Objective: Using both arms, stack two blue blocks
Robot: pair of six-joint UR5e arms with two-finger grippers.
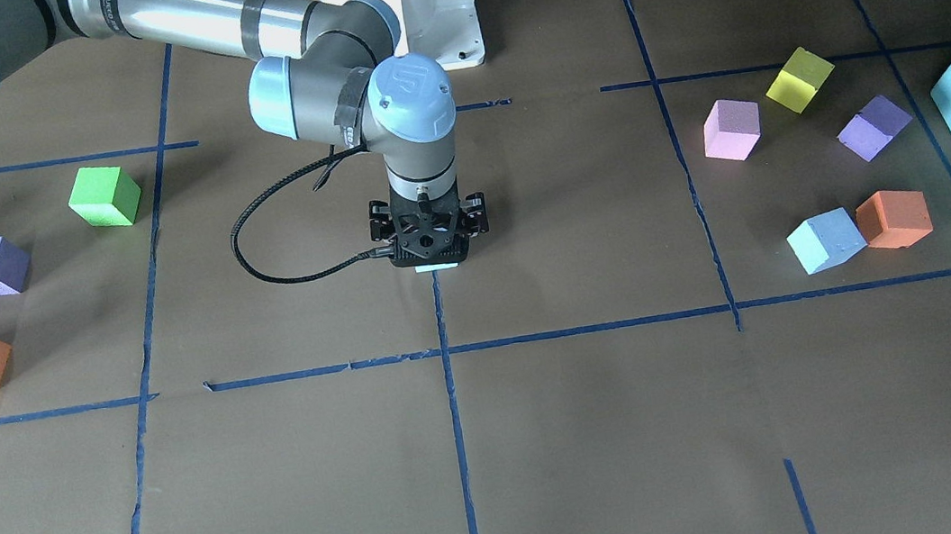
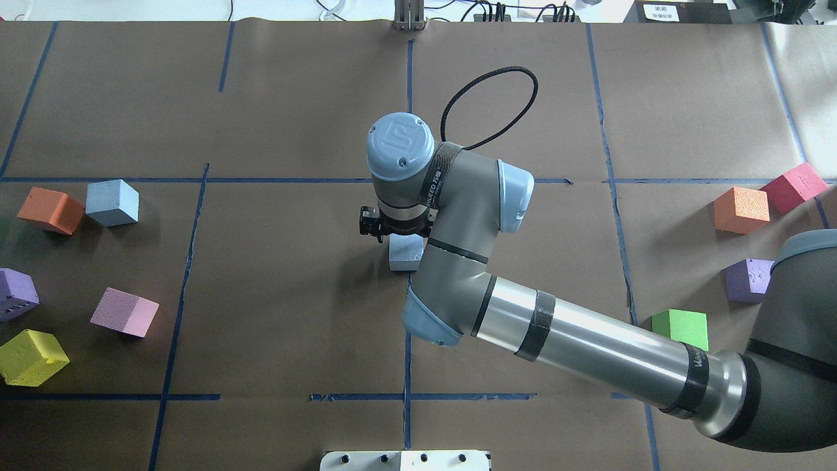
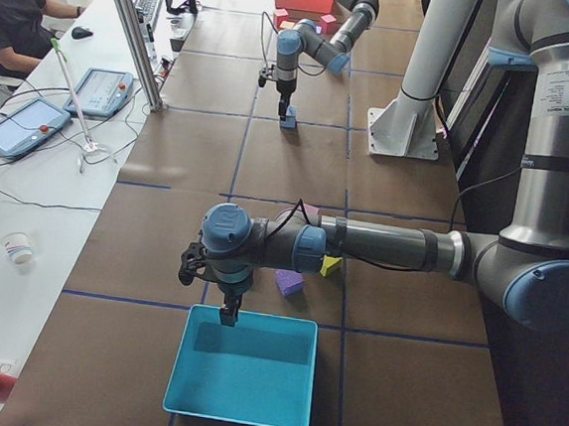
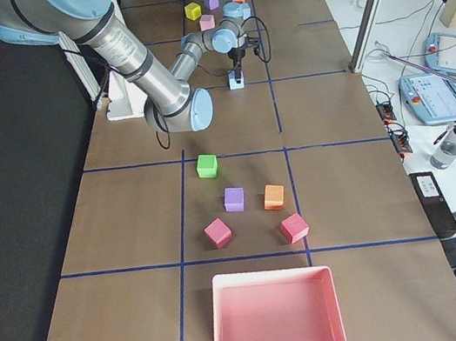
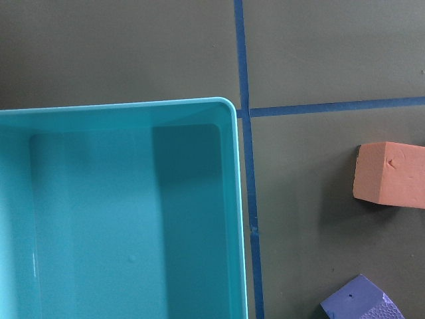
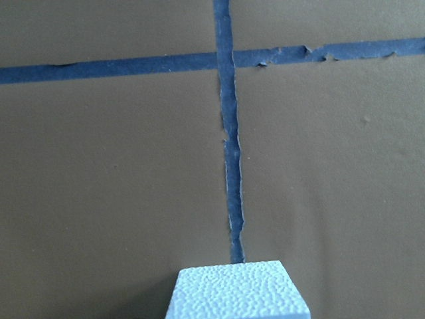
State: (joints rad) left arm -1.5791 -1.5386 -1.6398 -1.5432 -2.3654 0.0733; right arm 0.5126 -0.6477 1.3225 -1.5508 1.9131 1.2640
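The right arm [image 2: 588,353] is reaching to the middle of the table [image 1: 605,432], where the right gripper [image 1: 429,244] is pointing straight down over the first blue block [image 2: 404,252]. That cube is sitting on the blue tape line [image 1: 452,397] that runs down the table's centre. The gripper's jaws are at the block. From these angles it cannot be told whether they are pinching the foam or are spread and letting it rest free. The second blue block [image 1: 826,240] is lying well apart on the robot's left side, touching or just beside an orange cube [image 1: 893,217], with nothing gripping it. The left arm [image 3: 391,247] is hanging over the teal box [image 5: 119,219] at the table's end. The left gripper [image 3: 228,316] is showing only in the side view, so its jaws cannot be judged. By this showing, the job looks less than half done. One cube appears to be getting placed as the base at centre, while the other is waiting to be fetched and set on top.
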